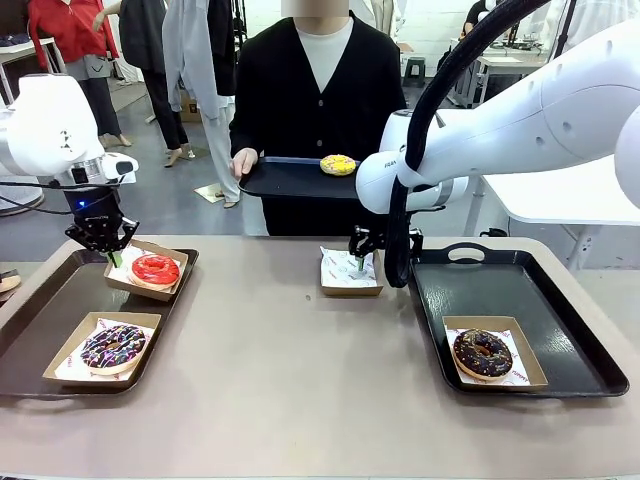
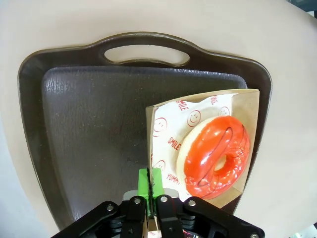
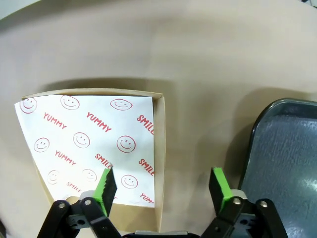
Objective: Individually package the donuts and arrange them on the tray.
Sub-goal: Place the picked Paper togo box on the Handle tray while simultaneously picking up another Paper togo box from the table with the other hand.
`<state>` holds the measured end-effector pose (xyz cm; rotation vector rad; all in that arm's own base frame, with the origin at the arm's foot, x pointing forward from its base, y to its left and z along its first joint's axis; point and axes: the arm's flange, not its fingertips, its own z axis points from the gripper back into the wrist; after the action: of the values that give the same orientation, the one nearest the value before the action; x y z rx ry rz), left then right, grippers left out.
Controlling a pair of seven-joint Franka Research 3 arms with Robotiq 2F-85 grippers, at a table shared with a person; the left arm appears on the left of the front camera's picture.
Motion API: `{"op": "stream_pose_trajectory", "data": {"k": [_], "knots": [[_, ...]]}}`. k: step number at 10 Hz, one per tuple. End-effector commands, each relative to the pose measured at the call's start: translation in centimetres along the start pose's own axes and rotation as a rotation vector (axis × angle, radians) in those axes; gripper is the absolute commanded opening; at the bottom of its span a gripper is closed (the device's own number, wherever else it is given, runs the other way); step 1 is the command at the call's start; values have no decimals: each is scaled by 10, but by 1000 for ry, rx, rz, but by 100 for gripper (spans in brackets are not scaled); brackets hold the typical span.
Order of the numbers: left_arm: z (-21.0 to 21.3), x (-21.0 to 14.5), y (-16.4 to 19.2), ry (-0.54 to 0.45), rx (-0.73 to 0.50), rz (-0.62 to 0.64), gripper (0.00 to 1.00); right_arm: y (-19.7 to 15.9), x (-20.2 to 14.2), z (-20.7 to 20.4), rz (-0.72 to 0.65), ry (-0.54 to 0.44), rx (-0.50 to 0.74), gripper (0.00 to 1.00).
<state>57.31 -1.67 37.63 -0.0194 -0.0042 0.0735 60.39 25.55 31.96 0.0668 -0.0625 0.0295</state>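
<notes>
On the table's left tray (image 1: 40, 330) we count two boxed donuts, red (image 1: 155, 269) and sprinkled (image 1: 113, 346). One chocolate donut (image 1: 483, 353) sits boxed on the right tray (image 1: 560, 320); the yellow (image 1: 338, 164) rides the person's tray (image 1: 285, 180). Left end effector (image 2: 150, 182) pinches the red donut's box (image 2: 250, 106); right end effector (image 3: 162, 184) gapes over an empty box (image 3: 159, 148).

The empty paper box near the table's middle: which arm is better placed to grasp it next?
The right. Its end effector is open astride the side wall of the empty paper box. The left end effector is far away, at the red donut's box.
</notes>
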Motion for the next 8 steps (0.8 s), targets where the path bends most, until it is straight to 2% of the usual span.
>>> {"op": "stream_pose_trajectory", "data": {"k": [1, 2, 3, 4, 5, 6, 7, 8], "knots": [[2, 4, -4, 5, 6, 1, 57, 3, 6, -3, 10, -21, -33, 40], [2, 4, -4, 9, 5, -1, 95, 3, 6, -3, 8, -21, -34, 0], [2, 4, -4, 11, 3, -1, 100, 3, 5, -3, 5, -22, -33, 34], [2, 4, -4, 15, -2, 4, 100, 2, 6, -4, -5, -19, -33, 0], [1, 4, -4, 18, -2, 5, 100, 2, 5, -4, -7, -17, -32, 0], [1, 4, -3, 21, -3, 6, 88, 2, 5, -4, -10, -17, -31, 0], [2, 3, -3, 20, -4, 8, 97, 1, 5, -3, -12, -17, -32, 0], [3, 3, -2, 21, -8, 10, 100, 1, 4, -3, -14, -18, -34, 0]]}}
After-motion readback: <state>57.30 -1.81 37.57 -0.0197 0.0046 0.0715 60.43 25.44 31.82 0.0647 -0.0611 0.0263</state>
